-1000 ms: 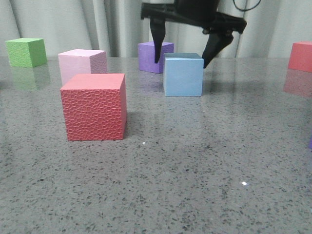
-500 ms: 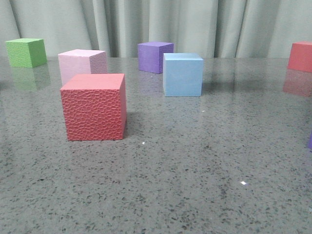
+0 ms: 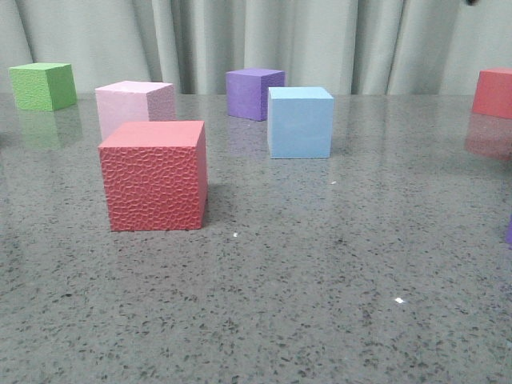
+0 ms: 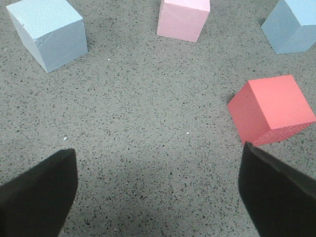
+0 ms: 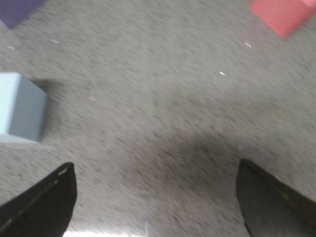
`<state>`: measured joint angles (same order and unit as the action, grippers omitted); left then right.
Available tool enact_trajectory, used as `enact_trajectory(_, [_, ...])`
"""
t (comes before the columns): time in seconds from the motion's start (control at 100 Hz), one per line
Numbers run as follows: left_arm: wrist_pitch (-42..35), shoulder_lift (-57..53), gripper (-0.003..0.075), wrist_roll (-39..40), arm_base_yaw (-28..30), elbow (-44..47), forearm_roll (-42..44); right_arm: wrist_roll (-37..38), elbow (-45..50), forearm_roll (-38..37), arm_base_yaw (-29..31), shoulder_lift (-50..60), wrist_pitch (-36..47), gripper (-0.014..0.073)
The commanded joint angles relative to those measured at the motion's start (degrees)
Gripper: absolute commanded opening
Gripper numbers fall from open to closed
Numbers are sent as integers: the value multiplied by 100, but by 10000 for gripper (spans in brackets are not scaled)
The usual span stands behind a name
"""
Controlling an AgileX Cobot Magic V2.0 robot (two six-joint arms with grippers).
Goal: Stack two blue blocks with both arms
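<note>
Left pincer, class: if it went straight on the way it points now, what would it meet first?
Probably only the bare grey table. The left pincer is open over empty surface; the red cube lies just off to one side, though depth is unclear.

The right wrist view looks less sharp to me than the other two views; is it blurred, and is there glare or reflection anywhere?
Right wrist view: smeared by motion blur, the blue block and table speckle streaked. Left wrist view: sharp, the speckle crisp around the red block. Front view: sharp, with the glossy table mirroring the green block faintly below it.
</note>
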<state>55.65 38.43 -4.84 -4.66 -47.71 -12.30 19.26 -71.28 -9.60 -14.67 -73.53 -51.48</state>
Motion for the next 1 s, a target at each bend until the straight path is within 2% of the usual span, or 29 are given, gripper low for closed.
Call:
enact_trajectory(0.0, [-320, 33, 618, -2, 8, -195, -149, -53, 309, -142, 197, 602, 391, 647])
enact_trajectory(0.55, [-320, 33, 618, -2, 8, -195, -149, -98, 2507, -307, 275, 3149, 439, 647])
enact_trajectory(0.76, [-320, 33, 618, -2, 8, -195, -149, -156, 2688, -379, 275, 3722, 174, 647])
enact_trajectory(0.99, [-361, 33, 618, -2, 8, -195, -149, -158, 2688, -453, 275, 3793, 146, 647])
